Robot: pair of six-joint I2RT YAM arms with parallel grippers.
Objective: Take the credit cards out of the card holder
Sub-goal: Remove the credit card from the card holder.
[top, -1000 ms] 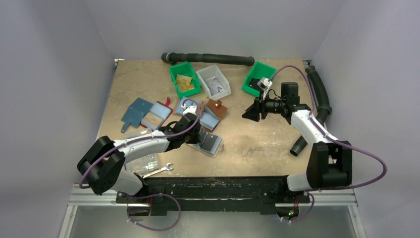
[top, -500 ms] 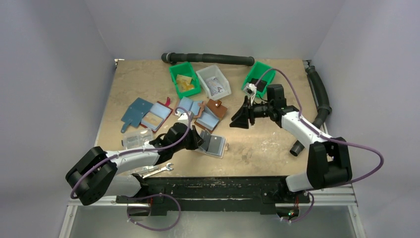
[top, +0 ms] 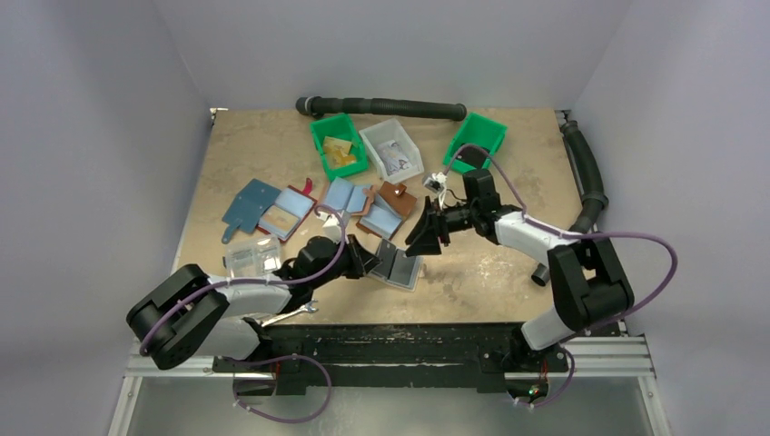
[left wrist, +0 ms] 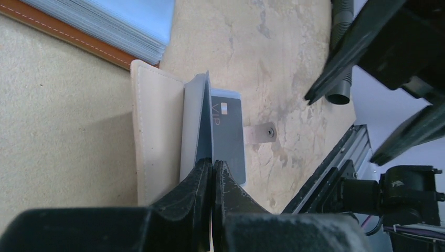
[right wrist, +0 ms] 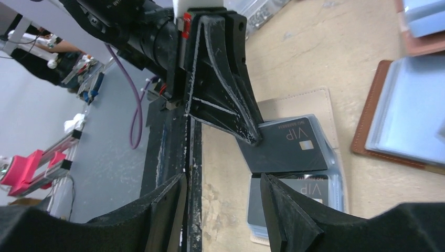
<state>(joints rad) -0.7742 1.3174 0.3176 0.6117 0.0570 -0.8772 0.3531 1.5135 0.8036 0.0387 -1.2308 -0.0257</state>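
Stretching low, your left fingers (left wrist: 197,181) are pinching a card holder (left wrist: 155,131) sleeve. Your right fingers (right wrist: 168,210) are hovering open above

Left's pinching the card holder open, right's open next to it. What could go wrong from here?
1. Left gripper pinches only the edge of a sleeve of the card holder; a tug may slip it or drag the whole holder.
2. Right gripper, open, sits close to the left one; contact is likely when reaching the dark VIP card.
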